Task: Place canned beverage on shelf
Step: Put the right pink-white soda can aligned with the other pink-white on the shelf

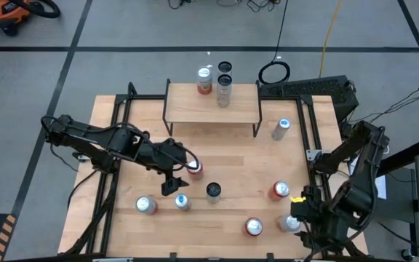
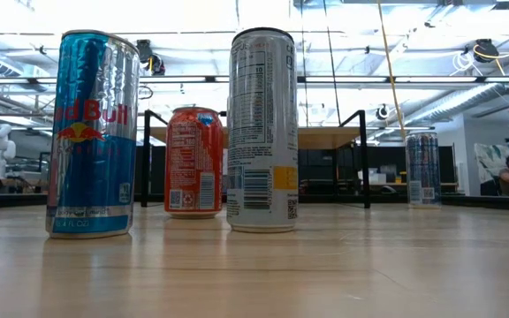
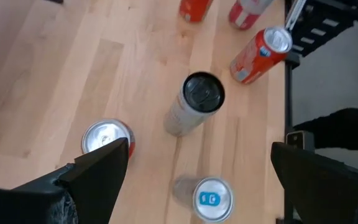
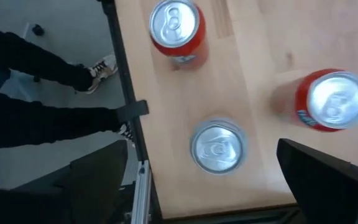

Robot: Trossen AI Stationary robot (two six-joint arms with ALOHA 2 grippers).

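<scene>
The shelf, a light wood top on black legs, stands at the table's far middle with three cans on it. Several more cans stand upright on the table. My left gripper hangs open left of centre, above the table, beside a red can and short of a black-topped can and a blue-tabbed can. My right gripper hangs open at the near right corner, above a silver can that shows between its fingers without being touched.
Red cans stand close to the silver can, and a blue-topped can stands right of the shelf. A silver can is at the near left. A person's legs and shoes show beyond the table's near edge.
</scene>
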